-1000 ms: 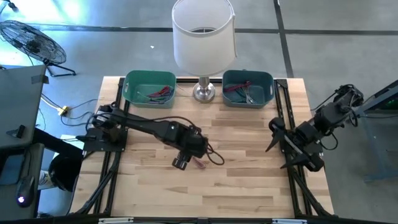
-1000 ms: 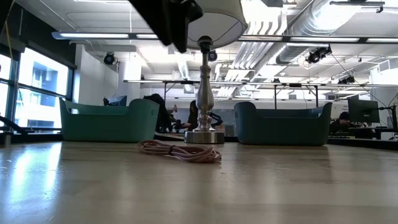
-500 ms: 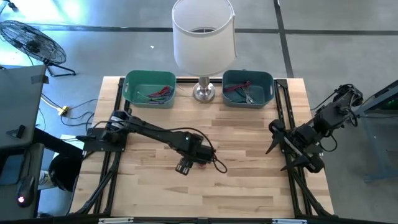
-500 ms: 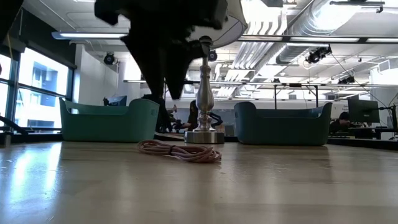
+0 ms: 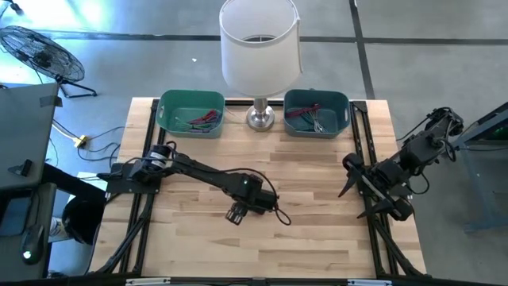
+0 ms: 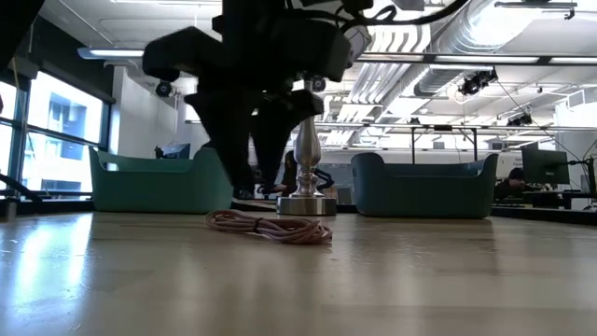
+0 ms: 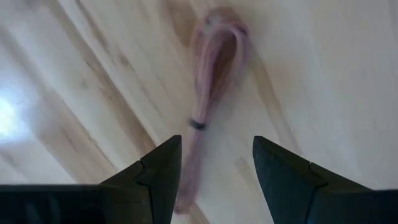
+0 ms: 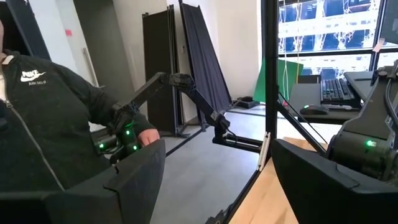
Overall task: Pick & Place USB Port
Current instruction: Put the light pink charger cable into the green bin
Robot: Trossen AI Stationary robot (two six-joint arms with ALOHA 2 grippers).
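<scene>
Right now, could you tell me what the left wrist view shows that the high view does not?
Only the left wrist view shows the pink cable clearly: a coiled bundle with a dark tie, lying flat between the open left gripper's fingers. Only the high view shows the lamp, both bins and the right gripper waiting at the table's edge. Both show the wooden table.

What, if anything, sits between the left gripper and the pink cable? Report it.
Nothing visible does. The left gripper hangs open directly over the coiled pink cable, which lies bare on the wooden table. The right gripper waits at the table's right edge.
</scene>
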